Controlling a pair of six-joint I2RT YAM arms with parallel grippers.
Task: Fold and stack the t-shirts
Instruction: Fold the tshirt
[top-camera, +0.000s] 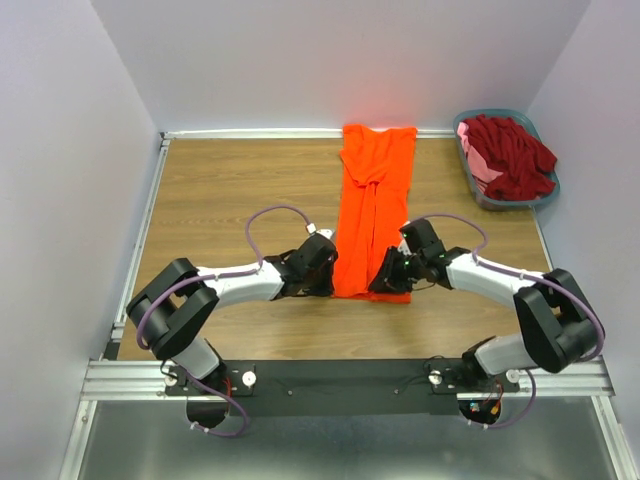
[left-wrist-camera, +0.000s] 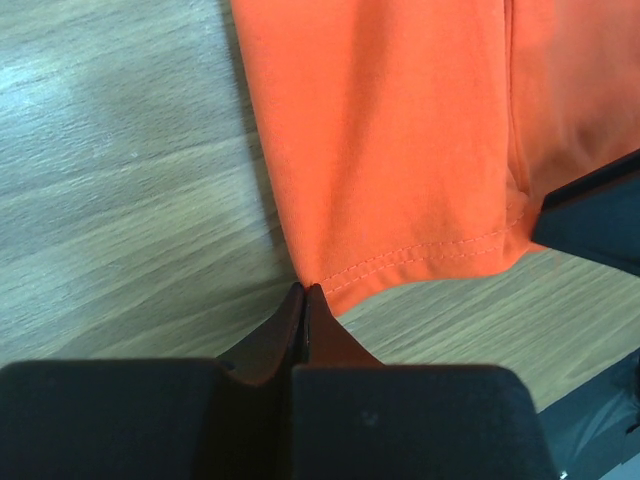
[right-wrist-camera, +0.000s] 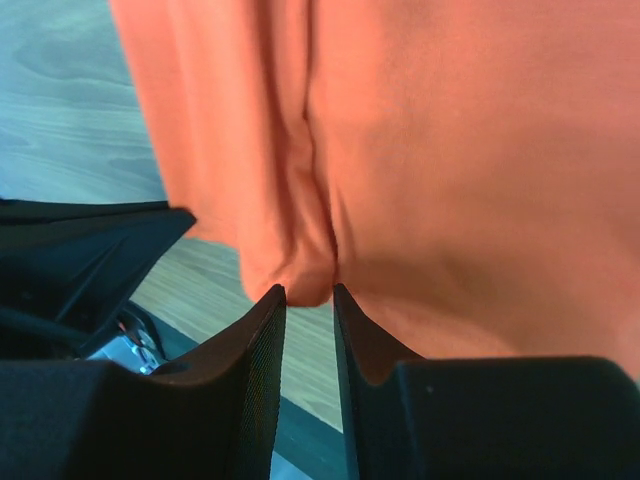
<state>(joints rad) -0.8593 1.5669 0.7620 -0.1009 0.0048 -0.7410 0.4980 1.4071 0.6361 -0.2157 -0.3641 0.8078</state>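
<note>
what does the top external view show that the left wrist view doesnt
Only top external: the whole orange t-shirt, folded into a long strip, and the basket at the far right holding a dark red shirt and a pink shirt.
Only left wrist: the hem stitching, and the left pincer shut with its tips at the hem's corner; whether fabric is pinched is unclear.
Both: the orange t-shirt's near end on the wooden table, with the right pincer at its middle.

Bare table lies open left of the orange t-shirt; the basket blocks the far right corner.
</note>
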